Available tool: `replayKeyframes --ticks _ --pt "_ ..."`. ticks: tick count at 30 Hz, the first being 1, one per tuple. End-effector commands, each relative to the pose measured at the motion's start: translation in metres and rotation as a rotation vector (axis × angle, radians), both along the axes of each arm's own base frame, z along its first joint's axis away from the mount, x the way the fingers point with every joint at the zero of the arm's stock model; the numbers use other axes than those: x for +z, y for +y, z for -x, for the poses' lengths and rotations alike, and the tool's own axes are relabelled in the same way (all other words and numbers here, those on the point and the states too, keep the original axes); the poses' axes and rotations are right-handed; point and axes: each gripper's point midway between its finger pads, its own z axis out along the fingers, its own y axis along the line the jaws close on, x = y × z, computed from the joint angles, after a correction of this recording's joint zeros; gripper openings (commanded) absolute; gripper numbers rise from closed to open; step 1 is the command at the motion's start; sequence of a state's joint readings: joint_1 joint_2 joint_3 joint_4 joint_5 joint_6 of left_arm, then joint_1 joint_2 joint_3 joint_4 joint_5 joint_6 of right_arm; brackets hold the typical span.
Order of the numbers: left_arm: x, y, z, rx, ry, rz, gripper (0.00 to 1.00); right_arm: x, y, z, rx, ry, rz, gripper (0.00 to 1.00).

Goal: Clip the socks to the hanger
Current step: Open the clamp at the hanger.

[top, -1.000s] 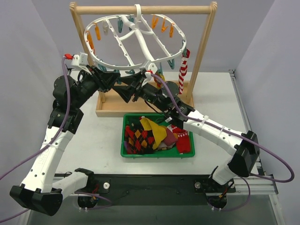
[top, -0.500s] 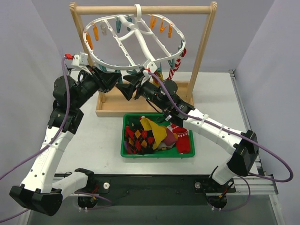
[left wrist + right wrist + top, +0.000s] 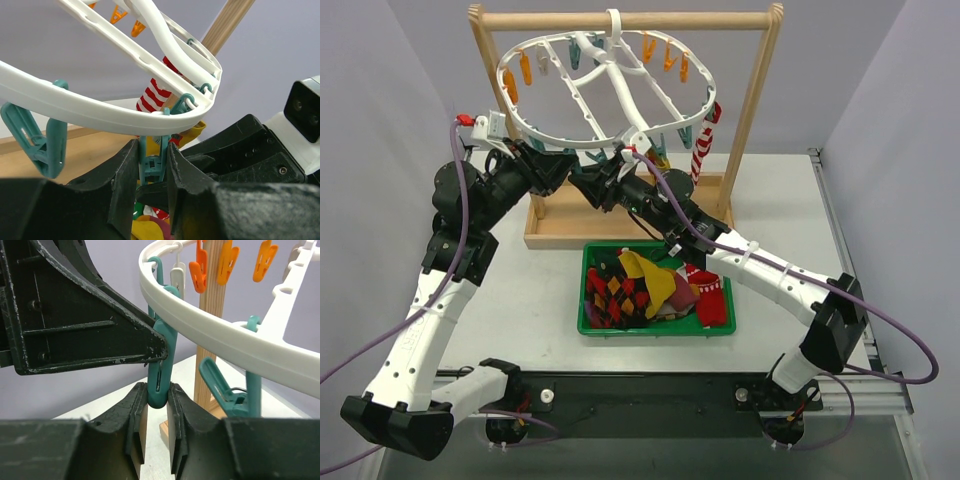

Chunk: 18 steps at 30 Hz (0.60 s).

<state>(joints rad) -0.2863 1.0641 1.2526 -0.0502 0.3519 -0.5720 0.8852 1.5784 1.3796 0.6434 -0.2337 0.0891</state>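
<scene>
Fingers (image 3: 122, 185) of the left gripper (image 3: 152, 167) squeeze a teal clip (image 3: 151, 159). Just below them, the right gripper (image 3: 157, 396) pinches its bottom end.

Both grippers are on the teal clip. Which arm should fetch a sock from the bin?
Right, probably. The left gripper holds the teal clip under the hanger and can steady it. The right gripper pinches only its lower tip, and that arm passes over a corner of the green bin of socks.
</scene>
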Motion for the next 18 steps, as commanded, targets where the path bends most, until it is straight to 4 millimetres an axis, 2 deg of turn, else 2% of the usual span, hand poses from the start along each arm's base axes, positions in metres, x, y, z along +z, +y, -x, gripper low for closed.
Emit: replayKeyframes --ticks 1,2,5,8,11,12,13,16,18 --pt "0.020 -0.007 0.020 -0.069 -0.054 0.030 0.00 0.046 -0.010 -0.006 -0.040 -0.080 -0.133 0.10" --pt "0.020 -0.007 0.020 -0.070 -0.051 0.034 0.00 0.048 -0.013 -0.006 -0.046 -0.090 -0.143 0.05" --pt "0.019 -0.007 0.022 -0.076 -0.047 0.039 0.00 0.050 -0.013 -0.005 -0.048 -0.095 -0.151 0.00" --pt "0.022 -0.007 0.023 -0.076 -0.043 0.050 0.21 0.046 -0.011 -0.004 -0.046 -0.092 -0.142 0.00" --pt "0.024 -0.006 0.022 -0.073 -0.045 0.055 0.25 0.043 -0.010 -0.002 -0.042 -0.088 -0.136 0.00" --pt "0.025 -0.006 0.022 -0.070 -0.047 0.057 0.27 0.042 -0.009 -0.002 -0.040 -0.086 -0.134 0.00" --pt "0.025 -0.005 0.021 -0.067 -0.046 0.057 0.34 0.041 -0.009 -0.002 -0.040 -0.085 -0.132 0.00" --pt "0.026 -0.003 0.020 -0.054 -0.045 0.062 0.36 0.038 -0.008 0.000 -0.035 -0.085 -0.125 0.00" --pt "0.026 -0.001 0.018 -0.041 -0.041 0.068 0.47 0.036 -0.006 0.001 -0.032 -0.084 -0.117 0.00"
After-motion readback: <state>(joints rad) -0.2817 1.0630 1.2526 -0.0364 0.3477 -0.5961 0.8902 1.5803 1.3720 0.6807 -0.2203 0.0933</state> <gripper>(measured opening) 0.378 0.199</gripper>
